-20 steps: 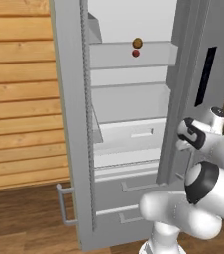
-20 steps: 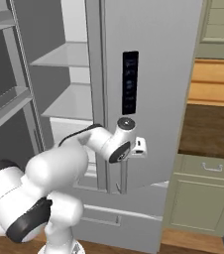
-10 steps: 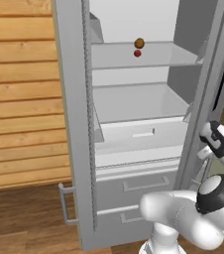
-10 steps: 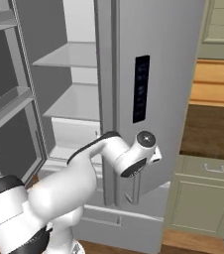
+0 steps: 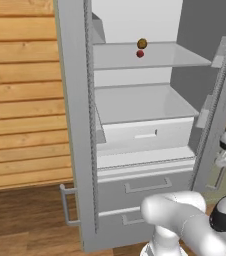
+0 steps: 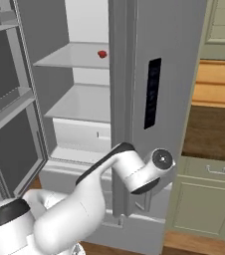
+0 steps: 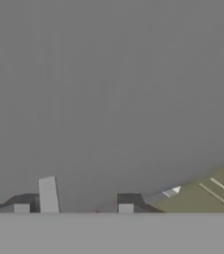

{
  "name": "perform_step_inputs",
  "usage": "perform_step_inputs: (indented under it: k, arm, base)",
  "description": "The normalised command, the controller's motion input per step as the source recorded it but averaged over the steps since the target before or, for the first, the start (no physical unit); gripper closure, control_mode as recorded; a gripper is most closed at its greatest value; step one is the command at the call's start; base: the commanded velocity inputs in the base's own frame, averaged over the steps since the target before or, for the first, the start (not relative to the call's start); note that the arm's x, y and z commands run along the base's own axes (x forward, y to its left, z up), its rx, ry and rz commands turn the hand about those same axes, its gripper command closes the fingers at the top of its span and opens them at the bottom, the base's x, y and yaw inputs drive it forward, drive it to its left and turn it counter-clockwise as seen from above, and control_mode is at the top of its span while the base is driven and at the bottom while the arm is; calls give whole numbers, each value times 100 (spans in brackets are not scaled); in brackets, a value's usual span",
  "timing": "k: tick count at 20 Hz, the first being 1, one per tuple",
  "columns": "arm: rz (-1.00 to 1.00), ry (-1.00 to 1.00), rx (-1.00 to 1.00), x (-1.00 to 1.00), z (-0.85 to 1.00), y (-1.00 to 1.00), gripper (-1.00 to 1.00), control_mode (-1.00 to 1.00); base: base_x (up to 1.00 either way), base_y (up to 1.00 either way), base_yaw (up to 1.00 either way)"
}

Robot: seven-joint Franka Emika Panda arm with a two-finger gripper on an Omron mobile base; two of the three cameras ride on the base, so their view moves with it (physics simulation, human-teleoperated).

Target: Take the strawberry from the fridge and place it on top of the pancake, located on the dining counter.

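Fingers (image 7: 125, 208) show as two small dark tips at the bottom of the hand view, set apart with a gap between them and a pale grey upright block visible in that gap; how wide the jaws truly stand cannot be told from so little of them. The gripper (image 7: 73, 209) faces a flat grey door panel very close up, with a slice of pale-green cabinet front (image 7: 208, 194) at the lower right.

Across the scene, the fridge (image 5: 75, 125) stands with its left door swung open, baring white shelves and lower drawers. On the upper shelf (image 5: 150, 56) lies the strawberry (image 5: 140, 53), a tiny red fruit, just in front of a brownish-orange ball (image 5: 142, 43); the two look close together, possibly touching. From the right base view the strawberry (image 6: 102, 54) sits towards the right end of that same shelf, near the edge of the partly open right door (image 6: 169, 99) with its black display panel (image 6: 153, 93).

Low down, the white arm (image 6: 129, 169) bends in front of the partly open right door, well below the strawberry's shelf. Right of the fridge are pale-green cabinets (image 6: 204, 199) with a dark wooden top above them.
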Motion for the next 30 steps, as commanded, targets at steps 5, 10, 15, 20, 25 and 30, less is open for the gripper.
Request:
perform_step_inputs:
  k: [5, 10, 15, 20, 25, 30]
  arm:
    - [0, -12, 7, -58, 12, -100, -100, -100]
    - [0, -25, 5, -88, 52, -71, -100, -100]
    - [0, -41, 0, -90, 90, -39, -100, -100]
    - [0, -33, 0, -87, 58, 19, -100, -100]
    - [-10, -27, -8, -12, 14, 100, -100, -100]
    - [-13, -12, -24, 24, 19, 100, -100, -100]
  base:
    - [0, 0, 0]
    - [0, 0, 0]
    - [0, 0, 0]
    - [0, 0, 0]
    - [0, 0, 0]
    - [0, 0, 0]
